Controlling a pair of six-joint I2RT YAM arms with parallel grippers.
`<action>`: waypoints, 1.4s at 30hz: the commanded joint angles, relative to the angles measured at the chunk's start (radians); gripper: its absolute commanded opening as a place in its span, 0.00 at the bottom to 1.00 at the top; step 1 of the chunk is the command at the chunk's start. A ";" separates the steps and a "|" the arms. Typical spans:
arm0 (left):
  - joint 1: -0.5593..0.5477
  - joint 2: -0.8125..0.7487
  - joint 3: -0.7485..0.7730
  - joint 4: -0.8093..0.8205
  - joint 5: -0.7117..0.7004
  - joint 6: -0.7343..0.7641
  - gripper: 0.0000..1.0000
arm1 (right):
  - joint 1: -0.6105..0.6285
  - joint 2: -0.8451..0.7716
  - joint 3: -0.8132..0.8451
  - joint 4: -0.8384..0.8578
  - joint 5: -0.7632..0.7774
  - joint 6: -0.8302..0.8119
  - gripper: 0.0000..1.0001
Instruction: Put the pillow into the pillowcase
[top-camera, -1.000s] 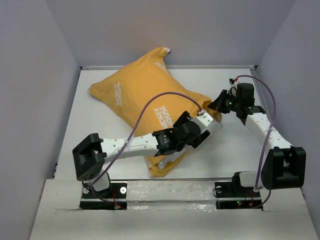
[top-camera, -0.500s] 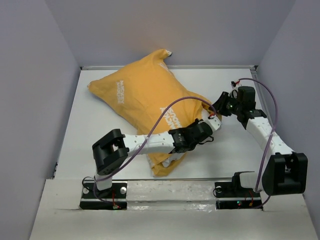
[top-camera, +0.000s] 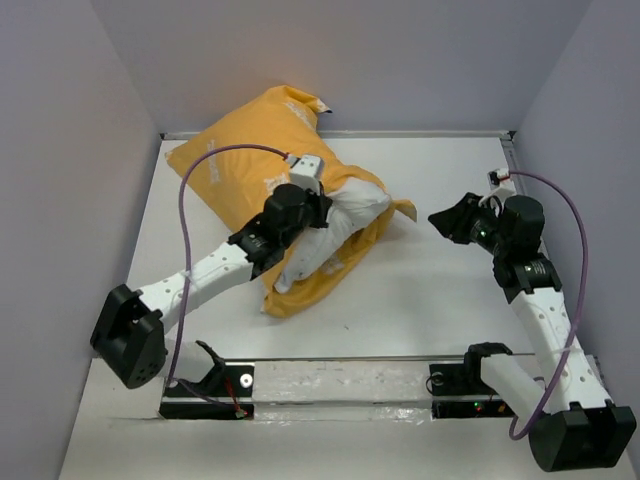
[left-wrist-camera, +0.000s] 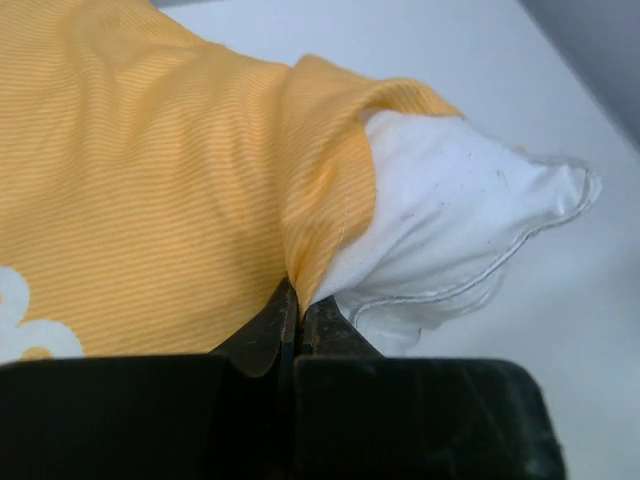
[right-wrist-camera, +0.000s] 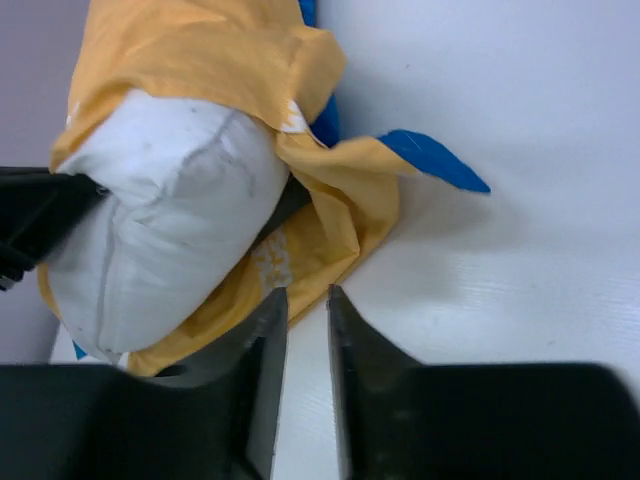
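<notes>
The pillow (top-camera: 338, 222) lay on the desk (top-camera: 440, 300) along a back-left to front-right axis, its white end poking from the pillowcase (top-camera: 235, 165) mouth toward the parted, empty right pincer (right-wrist-camera: 305, 300), while the nearer left pincer (left-wrist-camera: 292, 300) was clamped on the mouth's hem.

- This is a robotics lab test cell, not a lived-in room.
- Two white-and-black robot arms, the left arm (top-camera: 200, 285) and the right arm (top-camera: 545, 310), are bolted to a shiny metal rail (top-camera: 340, 385) at the near edge of a bare white table (top-camera: 440, 300).
- Plain lavender-grey panels (top-camera: 60, 150) box the table in on three sides.
- Purple cables (top-camera: 183, 200) loop loose along the arms, and small lights (top-camera: 480, 405) glow at the right arm's base.
- The homely things, an orange pillowcase (top-camera: 235, 170) and a white pillow (top-camera: 340, 215), lie on that table.
</notes>
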 joint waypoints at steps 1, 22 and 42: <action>0.123 -0.102 -0.085 0.317 0.266 -0.217 0.00 | 0.028 -0.016 -0.113 0.053 -0.029 0.069 0.18; 0.209 -0.107 -0.170 0.626 0.494 -0.547 0.00 | 0.490 0.478 -0.291 0.759 0.504 0.387 0.44; 0.211 -0.064 -0.245 0.781 0.528 -0.636 0.00 | 0.499 0.642 -0.141 0.666 0.649 0.341 0.30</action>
